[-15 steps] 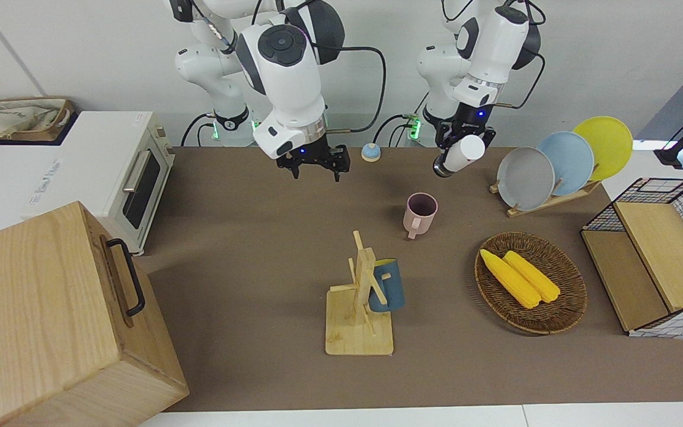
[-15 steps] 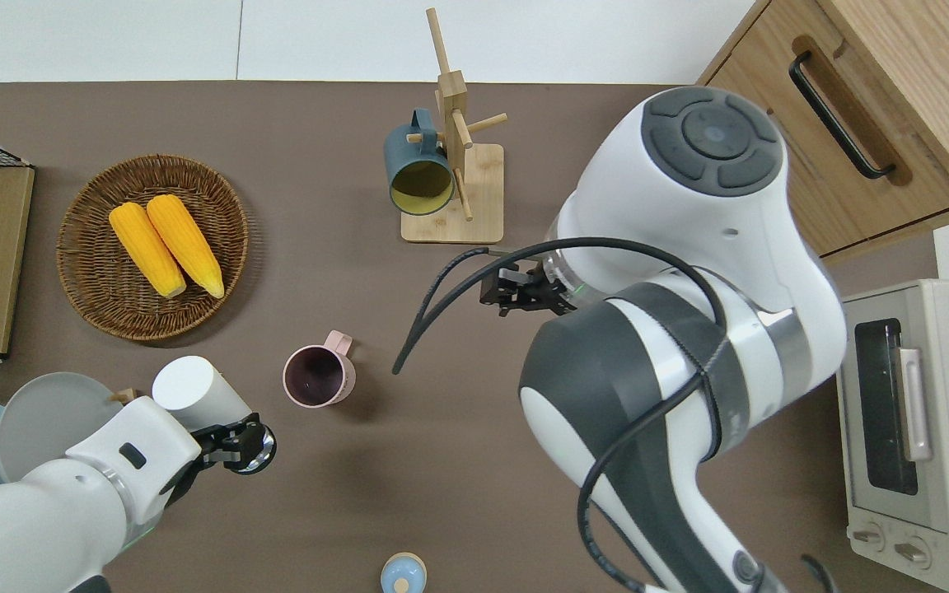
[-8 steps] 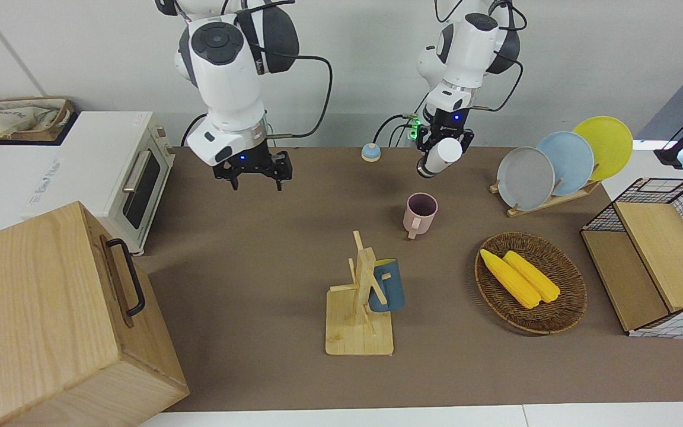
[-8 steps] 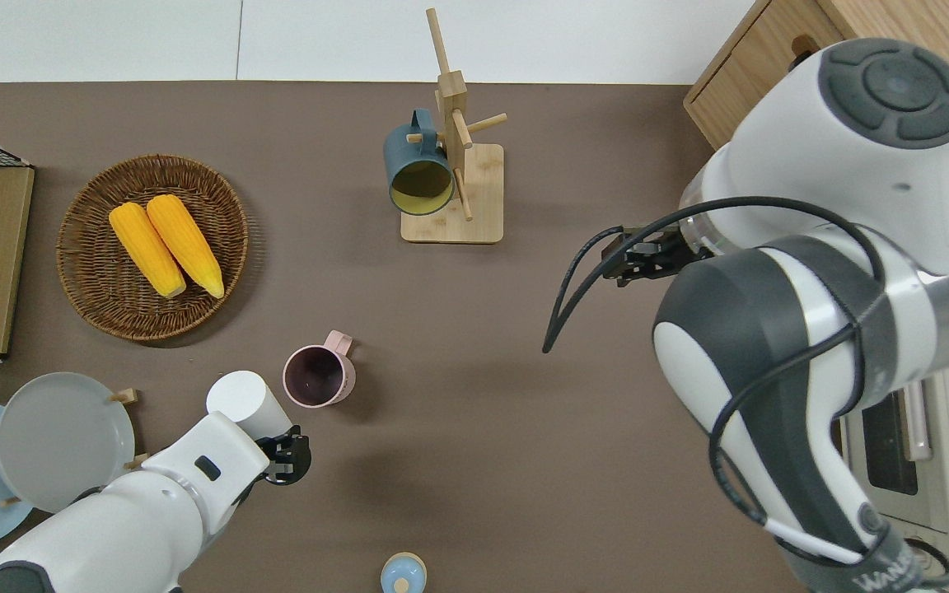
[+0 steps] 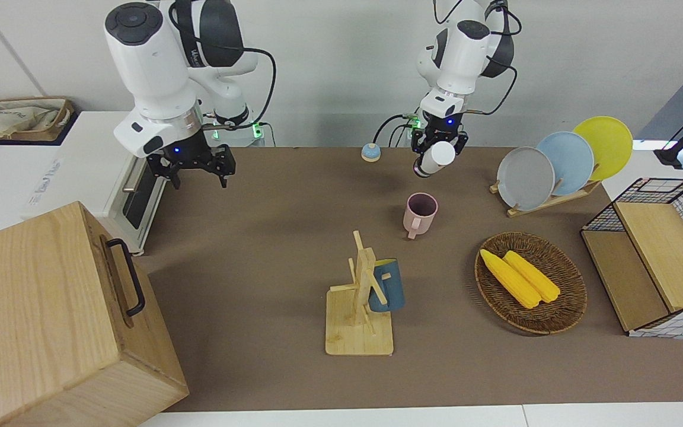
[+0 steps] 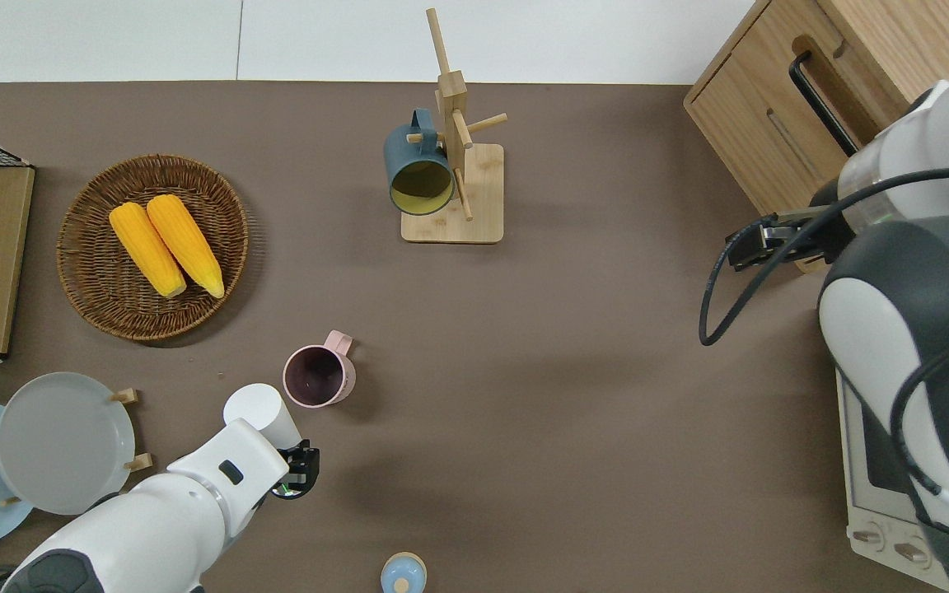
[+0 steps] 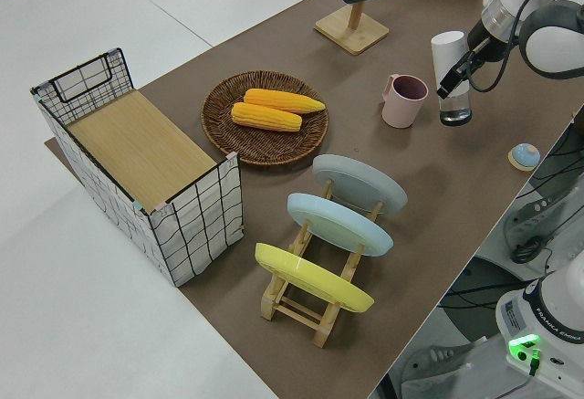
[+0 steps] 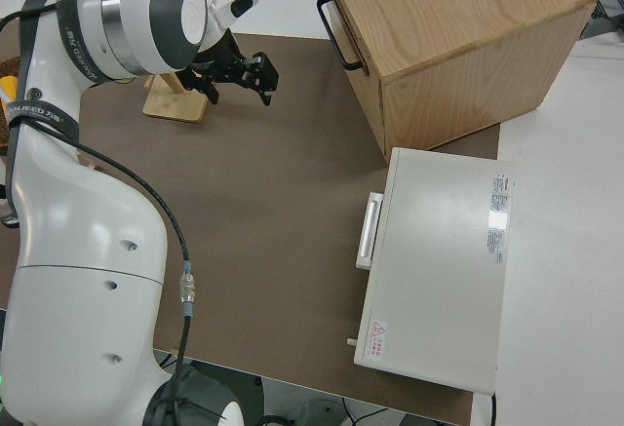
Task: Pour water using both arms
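White tall bottle (image 5: 438, 156), clamped in my left gripper (image 5: 434, 149), has swung beside the pink ceramic mug (image 5: 420, 214), being straightened and lowered; my empty, spread right gripper (image 5: 197, 172) has withdrawn.

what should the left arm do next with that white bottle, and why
Probably turn it upright and lower it to the table beside the pink mug. The left end effector holds the white bottle tilted, beside the mug rather than over its opening. The right end effector is open and empty.
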